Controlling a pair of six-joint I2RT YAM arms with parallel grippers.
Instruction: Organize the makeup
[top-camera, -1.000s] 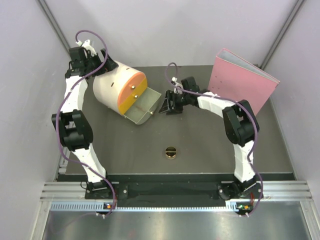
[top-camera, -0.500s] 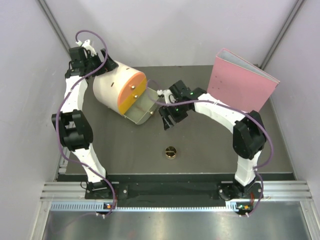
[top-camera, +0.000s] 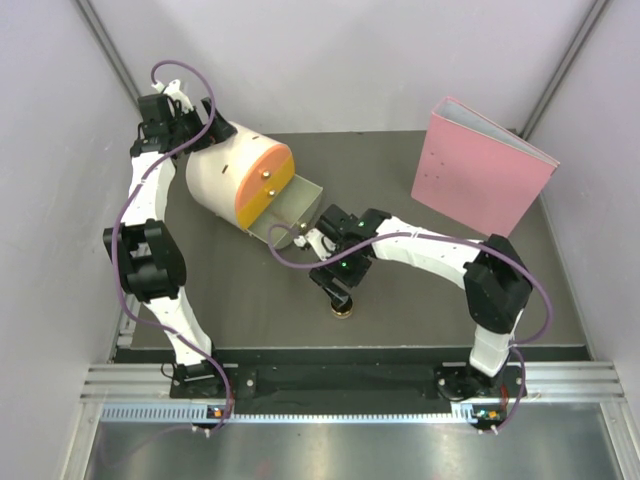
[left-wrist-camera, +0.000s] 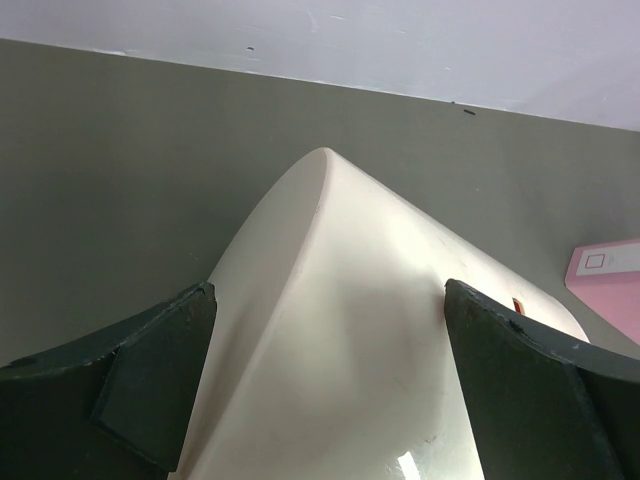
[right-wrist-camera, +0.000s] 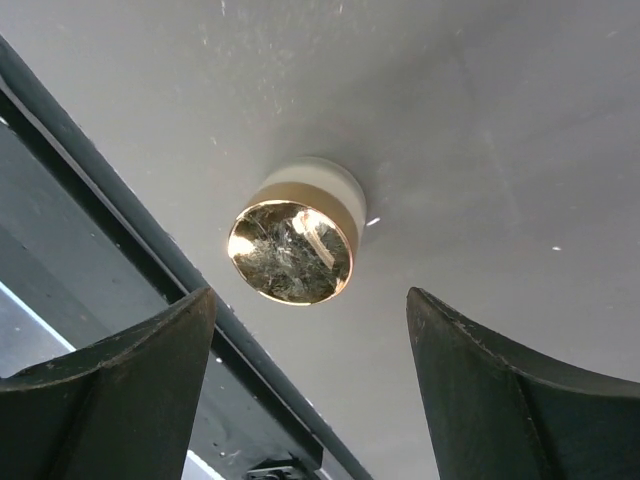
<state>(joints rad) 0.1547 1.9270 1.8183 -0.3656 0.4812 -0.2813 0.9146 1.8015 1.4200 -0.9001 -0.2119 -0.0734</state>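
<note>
One piece of the makeup shows, a round gold compact (top-camera: 342, 310) (right-wrist-camera: 292, 245), lying on the dark table near its front edge. My right gripper (top-camera: 336, 292) (right-wrist-camera: 310, 300) hangs just above it. The jaws are open with nothing in them, and in the right wrist view the compact lies just ahead of the gap between the fingertips. My left gripper (top-camera: 197, 125) (left-wrist-camera: 330, 290) is open at the back of the cream cylindrical box (top-camera: 222, 172) (left-wrist-camera: 340, 340). Its fingers stand on either side of the curved wall. Whether they touch it I cannot tell.
The box's lower drawer (top-camera: 292, 205) is pulled out toward the right arm; I cannot make out what is in it. A pink binder (top-camera: 480, 170) (left-wrist-camera: 610, 285) stands at the back right. A dark rail (right-wrist-camera: 130, 230) runs along the table's front edge, close to the compact.
The right arm swung from beside the open drawer toward the near edge and now hangs over the compact; its jaws opened wider. The left arm and the box have not moved.
</note>
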